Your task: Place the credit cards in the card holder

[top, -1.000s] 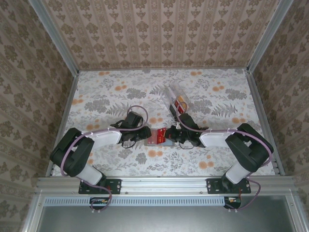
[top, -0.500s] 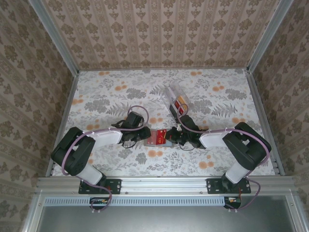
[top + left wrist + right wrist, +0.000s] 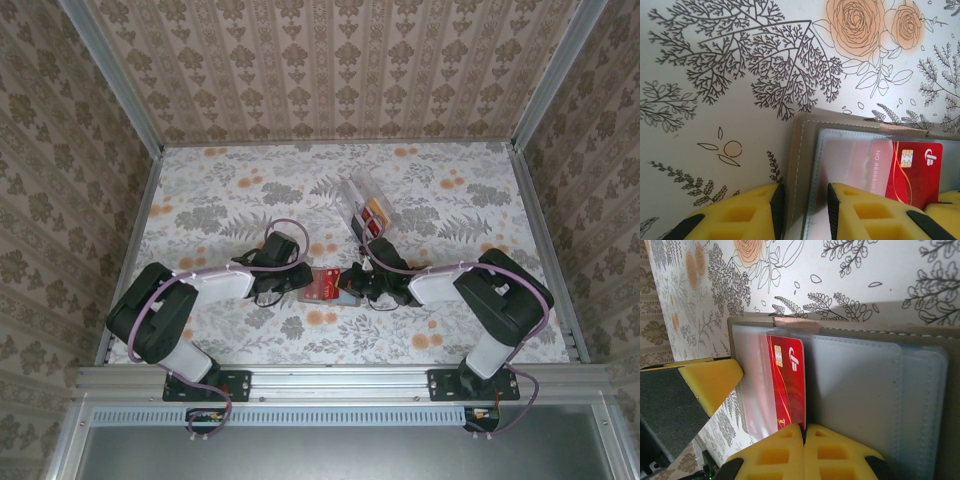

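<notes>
Card [image 3: 787,385], glossy red plastic, nipped by shut R pincer [image 3: 804,432] at stitched taupe holder [image 3: 865,380]; L pincer [image 3: 803,194] astride its edge, grip unclear.

Floral-print tabletop [image 3: 230,200], damask-patterned walls [image 3: 330,70] on three sides, grey metal corner rails [image 3: 110,70]

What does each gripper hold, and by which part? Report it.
Right gripper: jaws shut on the red card, at its near short edge. Left gripper: jaws straddle the edge of the card holder; a grip cannot be told.

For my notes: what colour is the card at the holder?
The card is red; clearest in the left wrist view.
</notes>
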Available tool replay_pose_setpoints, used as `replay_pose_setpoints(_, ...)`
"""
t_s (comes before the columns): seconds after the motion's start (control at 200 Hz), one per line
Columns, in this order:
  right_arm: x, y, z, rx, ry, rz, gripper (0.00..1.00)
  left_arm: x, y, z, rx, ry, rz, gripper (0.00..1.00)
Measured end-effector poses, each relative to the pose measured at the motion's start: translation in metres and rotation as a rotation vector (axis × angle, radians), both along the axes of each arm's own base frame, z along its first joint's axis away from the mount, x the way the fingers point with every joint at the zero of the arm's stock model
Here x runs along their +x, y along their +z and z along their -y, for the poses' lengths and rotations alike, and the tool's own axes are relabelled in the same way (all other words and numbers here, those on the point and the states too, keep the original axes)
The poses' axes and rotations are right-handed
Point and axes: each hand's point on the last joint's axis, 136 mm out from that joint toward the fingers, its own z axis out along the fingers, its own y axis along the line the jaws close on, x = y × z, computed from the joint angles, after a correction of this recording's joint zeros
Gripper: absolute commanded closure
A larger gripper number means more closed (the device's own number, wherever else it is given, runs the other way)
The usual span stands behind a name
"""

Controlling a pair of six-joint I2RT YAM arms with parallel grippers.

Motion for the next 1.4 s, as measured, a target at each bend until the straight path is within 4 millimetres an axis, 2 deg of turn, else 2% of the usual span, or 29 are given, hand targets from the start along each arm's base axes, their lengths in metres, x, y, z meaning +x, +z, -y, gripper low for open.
replay_pose_setpoints(0.18, 0.002, 0.003, -0.004, -0.004, 0.011, 0.001, 1.0, 0.0, 0.0, 0.001, -0.002, -0.001, 0.002, 0.68)
replay_pose_setpoints(0.375, 0.004, -0.003, -0.018, -0.003, 0.029, -0.013, 0.97, 0.0, 0.0, 0.001, -0.006, 0.007, -0.002, 0.68)
replay_pose_setpoints(0.58, 0.007, -0.001, -0.031, 0.007, 0.04, -0.015, 0.89, 0.001, 0.001, 0.001, -0.014, 0.025, -0.012, 0.68)
replay_pose_setpoints(0.655, 0.007, -0.002, -0.032, 0.005, 0.039, -0.021, 0.81, 0.001, 0.001, 0.001, -0.015, 0.029, -0.013, 0.68)
replay_pose_setpoints(0.845, 0.006, -0.001, -0.03, -0.041, 0.049, -0.023, 0.75, 0.0, 0.001, 0.002, -0.015, 0.026, -0.009, 0.68)
replay_pose_setpoints(1.03, 0.002, 0.0, -0.022, -0.102, 0.056, -0.022, 0.75, -0.001, 0.001, 0.004, -0.018, 0.019, -0.007, 0.69)
replay_pose_setpoints(1.1, 0.001, -0.002, -0.021, -0.116, 0.062, -0.024, 0.86, -0.002, 0.002, 0.005, -0.02, 0.016, -0.008, 0.69)
replay_pose_setpoints(1.19, 0.0, -0.004, -0.019, -0.124, 0.06, -0.032, 0.92, -0.002, 0.002, 0.005, -0.021, 0.015, -0.01, 0.69)
replay_pose_setpoints(1.4, 0.002, -0.004, -0.024, -0.121, 0.074, -0.04, 0.9, -0.002, 0.002, 0.006, -0.022, 0.014, -0.011, 0.69)
